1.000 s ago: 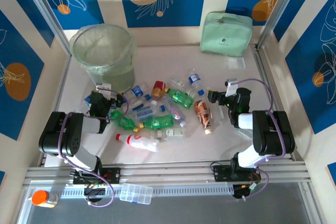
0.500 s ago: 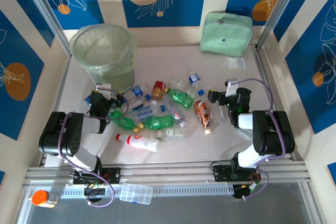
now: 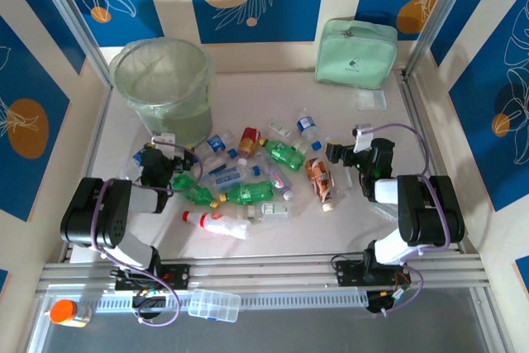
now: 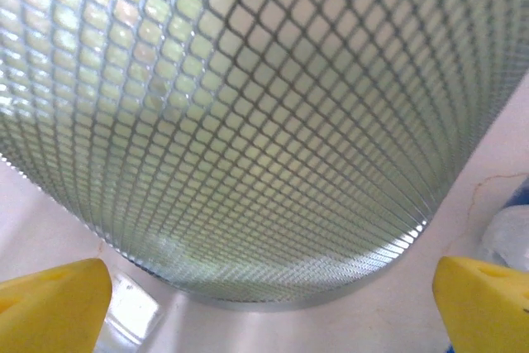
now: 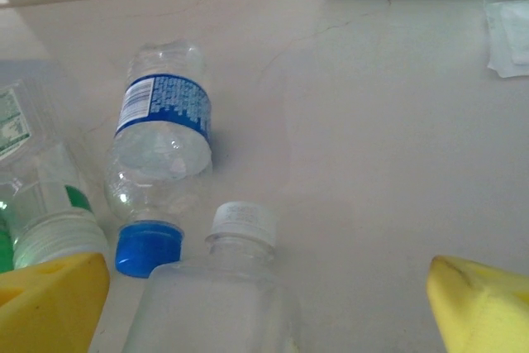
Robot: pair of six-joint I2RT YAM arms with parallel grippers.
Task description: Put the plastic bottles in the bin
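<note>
L gripper (image 4: 269,307): fingers apart, nothing btwn; bin (image 4: 248,121) wall just ahead, upper frame. R gripper (image 5: 269,307): fingers apart, white-cap bottle (image 5: 235,287) bottom centre btwn them, unclamped; blue-cap bottle (image 5: 157,155) centre left.

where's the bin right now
In the top view the bin stands in the far-left corner of the table, just behind and left of the plastic bottles.

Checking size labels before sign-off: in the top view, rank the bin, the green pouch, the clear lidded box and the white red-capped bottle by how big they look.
1. Bin
2. Green pouch
3. Clear lidded box and white bottle: they look about alike, so they are left unranked.
</note>
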